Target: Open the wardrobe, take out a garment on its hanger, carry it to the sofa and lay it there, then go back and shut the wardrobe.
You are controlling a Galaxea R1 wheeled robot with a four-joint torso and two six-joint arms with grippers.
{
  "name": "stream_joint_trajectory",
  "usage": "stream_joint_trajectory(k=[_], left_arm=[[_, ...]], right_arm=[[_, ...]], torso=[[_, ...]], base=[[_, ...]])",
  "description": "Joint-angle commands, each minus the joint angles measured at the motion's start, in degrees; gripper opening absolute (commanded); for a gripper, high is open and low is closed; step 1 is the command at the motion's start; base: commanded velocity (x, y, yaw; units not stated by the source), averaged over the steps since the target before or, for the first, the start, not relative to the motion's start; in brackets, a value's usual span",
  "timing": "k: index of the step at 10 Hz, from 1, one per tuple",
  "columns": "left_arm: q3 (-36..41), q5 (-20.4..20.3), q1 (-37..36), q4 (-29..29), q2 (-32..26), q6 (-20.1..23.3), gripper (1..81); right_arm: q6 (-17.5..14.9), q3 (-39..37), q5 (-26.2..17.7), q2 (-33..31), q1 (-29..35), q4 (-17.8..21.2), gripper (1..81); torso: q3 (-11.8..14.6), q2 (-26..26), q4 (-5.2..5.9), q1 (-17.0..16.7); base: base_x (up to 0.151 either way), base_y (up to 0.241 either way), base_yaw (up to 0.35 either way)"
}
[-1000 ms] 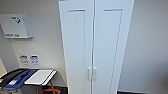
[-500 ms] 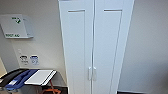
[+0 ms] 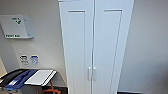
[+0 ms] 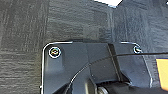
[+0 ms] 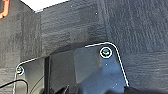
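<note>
White tall two-door panelled wardrobe (image 3: pixel 93 47) shut in front of me; can't tell either claw's state over dark carpet (image 4: pixel 50 22).

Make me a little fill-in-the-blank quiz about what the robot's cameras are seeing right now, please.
1. Both doors of the white wardrobe are ____.
2. Its two small handles sit side by side where the doors ____.
3. The white box on the wall, lettered in green, hangs to the ____ of the wardrobe in the head view.
4. In both wrist views the floor is covered in dark ____.

Missing words: closed; meet; left; carpet
</note>
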Motion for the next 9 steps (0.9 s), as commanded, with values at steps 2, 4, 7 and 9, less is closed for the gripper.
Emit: stream_joint_trajectory(k=[2, 4, 7, 9], left_arm=[[-2.26, 1.24, 0.41, 0.57, 2.61, 0.17, 81.1], [-3.22, 1.41, 1.55, 0.48, 3.67, 0.17, 81.1], [-3.58, 1.86, 1.73, -0.13, 5.16, 0.00, 81.1], [-3.58, 1.86, 1.64, -0.13, 5.78, 0.00, 81.1]], right_arm=[[-0.42, 0.11, -1.57, 0.90, -0.50, -3.47, 81.1], [-0.42, 0.10, -1.49, 1.51, -2.69, -4.70, 81.1], [-0.42, -0.25, -1.49, 2.74, -3.75, -7.86, 81.1], [-0.34, -0.25, -1.49, 2.83, -3.49, -8.40, 81.1]], torso=[[0.02, -0.02, 0.00, 0.00], [0.06, -0.05, 0.00, -0.05], [0.11, -0.11, 0.00, -0.11], [0.11, -0.11, 0.00, -0.13]], base=[[0.000, 0.000, 0.000], [0.000, 0.000, 0.000], [0.000, 0.000, 0.000], [0.000, 0.000, 0.000]])
